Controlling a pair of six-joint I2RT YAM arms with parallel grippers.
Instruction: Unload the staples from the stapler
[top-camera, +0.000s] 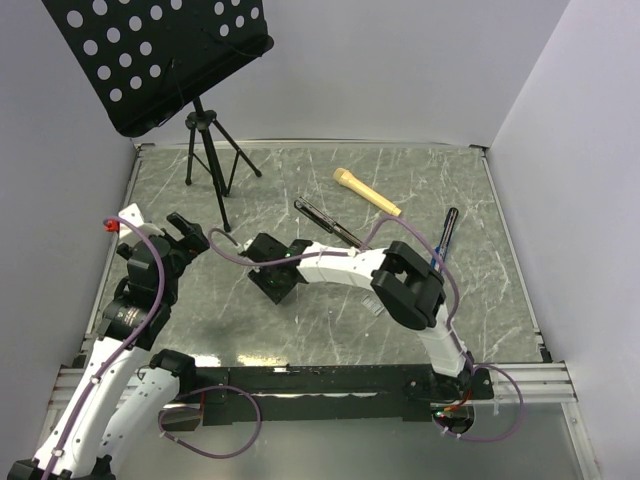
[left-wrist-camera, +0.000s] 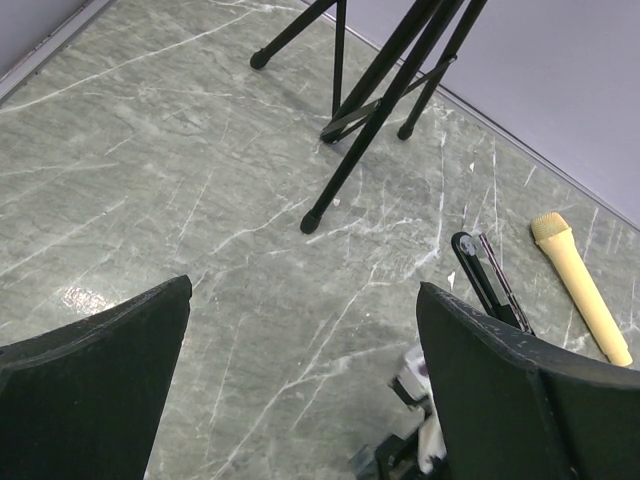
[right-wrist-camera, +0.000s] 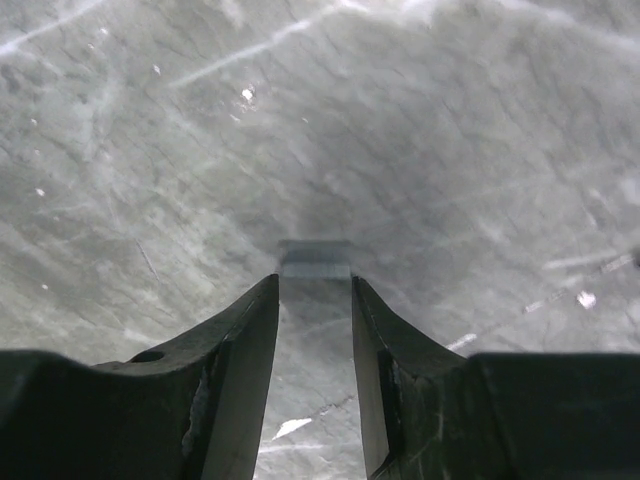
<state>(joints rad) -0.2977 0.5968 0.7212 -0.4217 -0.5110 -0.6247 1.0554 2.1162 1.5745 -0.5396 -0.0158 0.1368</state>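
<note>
The stapler (top-camera: 327, 222) lies swung open on the marbled table, a thin black pair of arms right of the stand; it also shows in the left wrist view (left-wrist-camera: 490, 280). A small silvery strip, the staples (right-wrist-camera: 315, 258), sits on the table surface between the tips of my right gripper (right-wrist-camera: 315, 285). Both fingertips touch its ends. From above, that gripper (top-camera: 272, 270) points down at the table's middle, left of the stapler. My left gripper (top-camera: 185, 235) hovers at the left side, wide open (left-wrist-camera: 300, 380) with nothing between its fingers.
A black music stand (top-camera: 160, 60) rises at the back left, its tripod legs (left-wrist-camera: 345, 150) spread on the table. A tan handle (top-camera: 367, 191) lies behind the stapler. A blue-and-black pen (top-camera: 445, 232) lies to the right. White walls border the table.
</note>
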